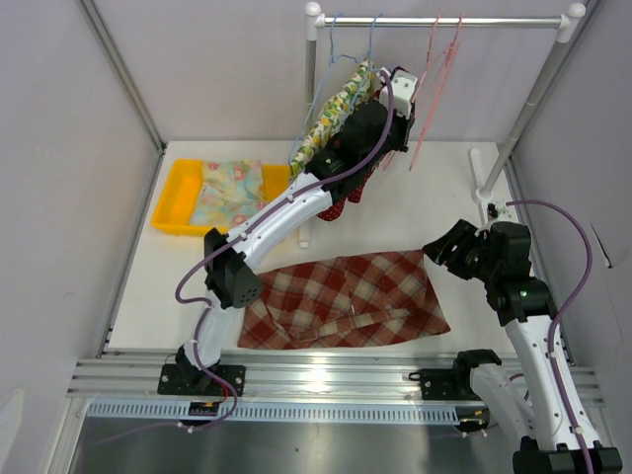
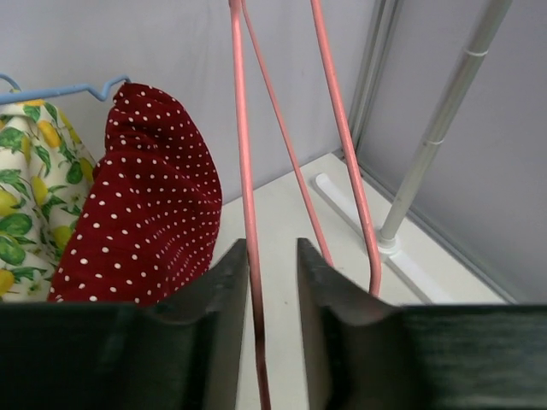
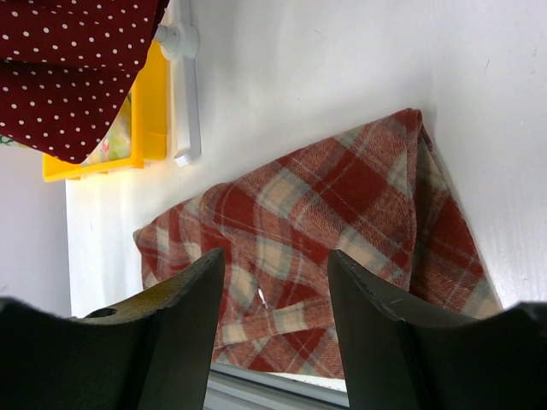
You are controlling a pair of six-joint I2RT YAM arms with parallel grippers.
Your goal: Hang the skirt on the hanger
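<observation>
The red plaid skirt [image 1: 346,301] lies flat and folded on the white table near the front edge, also seen in the right wrist view as the skirt [image 3: 342,205]. Two pink wire hangers [image 1: 434,74] hang from the rack bar [image 1: 444,22]. My left gripper [image 1: 410,114] is raised to them; its fingers [image 2: 269,248] stand open a little, with one wire of a pink hanger [image 2: 242,128] running between them, close to the left finger. My right gripper [image 1: 441,249] hovers open over the skirt's right end, nothing between its fingers [image 3: 276,256].
A red polka-dot garment [image 2: 149,196] and a lemon-print garment [image 2: 26,188] hang on blue hangers [image 2: 60,90] left of the pink ones. A yellow bin [image 1: 178,197] holding floral cloth [image 1: 229,188] sits at the back left. The rack's upright pole [image 2: 444,120] and foot [image 3: 184,85] stand on the table.
</observation>
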